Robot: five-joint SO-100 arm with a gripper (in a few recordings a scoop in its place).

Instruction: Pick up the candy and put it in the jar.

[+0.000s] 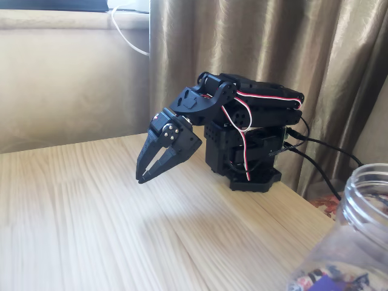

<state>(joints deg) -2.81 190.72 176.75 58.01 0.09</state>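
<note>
Candy: no single purple-wrapped piece can be picked out on the table; the coloured wrappers seen through the jar's wall are blurred, with one purple patch among them that I cannot identify as the candy.

Writing: no brand, label or lettering readable anywhere in the fixed view.

Wall: pale beige, far left, plain.

Cable (pixel 128 33): white, hanging from the window ledge at top left.

Table (pixel 91 224): light wood with lengthwise grain, bare in front of me.

My gripper (pixel 145 174): black, pointing down and to the left, tips hovering just above the tabletop; the two fingers stand slightly apart with a narrow wedge of gap between them, nothing between them.

My arm (pixel 242 115): black, folded back over its base, red-and-white wires looping along the joints; base sits on the table near the curtain.

Curtain (pixel 260 42): olive-gold folds behind me, filling the upper right.

Black leads (pixel 327 151): run off my base to the right, behind the jar's rim.

Jar (pixel 364 206): clear plastic, lower right corner, ridged neck and open mouth, no lid; well apart from my gripper, on the opposite side of my base.

Cut off: the jar's right side and bottom run out of the picture; its body is out of focus.

Hard to make out: a patterned patch (pixel 330 206) just left of the jar's neck, at the table's edge.
</note>
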